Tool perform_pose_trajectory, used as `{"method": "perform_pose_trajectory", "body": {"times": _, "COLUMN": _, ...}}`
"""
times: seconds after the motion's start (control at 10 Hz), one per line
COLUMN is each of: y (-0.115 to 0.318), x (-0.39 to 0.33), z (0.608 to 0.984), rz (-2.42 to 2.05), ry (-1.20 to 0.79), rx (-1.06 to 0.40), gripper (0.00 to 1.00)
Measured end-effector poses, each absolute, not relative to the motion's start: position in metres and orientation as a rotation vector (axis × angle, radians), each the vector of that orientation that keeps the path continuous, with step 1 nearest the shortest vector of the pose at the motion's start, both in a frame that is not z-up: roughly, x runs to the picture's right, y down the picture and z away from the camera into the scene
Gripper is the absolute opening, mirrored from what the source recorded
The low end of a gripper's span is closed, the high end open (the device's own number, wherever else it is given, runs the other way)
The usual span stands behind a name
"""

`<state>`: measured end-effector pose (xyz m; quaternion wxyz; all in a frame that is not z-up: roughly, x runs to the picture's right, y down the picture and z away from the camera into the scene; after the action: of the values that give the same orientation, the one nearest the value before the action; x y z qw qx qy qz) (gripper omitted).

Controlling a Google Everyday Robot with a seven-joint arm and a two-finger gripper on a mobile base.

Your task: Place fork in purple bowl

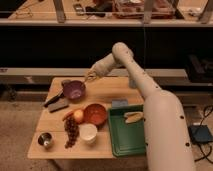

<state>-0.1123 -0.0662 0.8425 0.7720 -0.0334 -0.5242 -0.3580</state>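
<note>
The purple bowl (75,90) sits at the back left of the wooden table (107,90). My gripper (91,76) hangs just above and to the right of the bowl's rim, at the end of the outstretched white arm. It is shut on the fork (88,78), a thin pale stick that juts from the fingers toward the bowl. The fork's tip is over the bowl's right edge; whether it touches the bowl I cannot tell.
An orange-brown bowl (95,113), a white cup (88,133), a metal cup (45,140), grapes (71,130) and an orange fruit (78,115) fill the front left. A black-handled tool (53,99) lies left of the purple bowl. A green tray (126,140) holds pale pieces (133,117).
</note>
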Motion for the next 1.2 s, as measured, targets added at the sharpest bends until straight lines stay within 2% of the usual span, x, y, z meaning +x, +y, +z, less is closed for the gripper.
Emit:
{"method": "perform_pose_trajectory", "body": {"times": 0.2, "y": -0.050, "x": -0.160, "z": 0.843, "rz": -0.777, "ry": -1.202, "rx": -0.071, "gripper": 0.18}}
{"method": "perform_pose_trajectory", "body": {"times": 0.5, "y": -0.028, "x": -0.191, "z": 0.852, "rz": -0.787, "ry": -1.268, "rx": -0.105, "gripper": 0.18}}
{"method": "perform_pose_trajectory", "body": {"times": 0.8, "y": -0.009, "x": -0.192, "z": 0.868, "rz": -0.756, "ry": -1.319, "rx": -0.181, "gripper": 0.18}}
{"method": "perform_pose_trajectory", "body": {"times": 1.2, "y": -0.005, "x": -0.189, "z": 0.876, "rz": -0.763, "ry": -1.326, "rx": -0.236, "gripper": 0.18}}
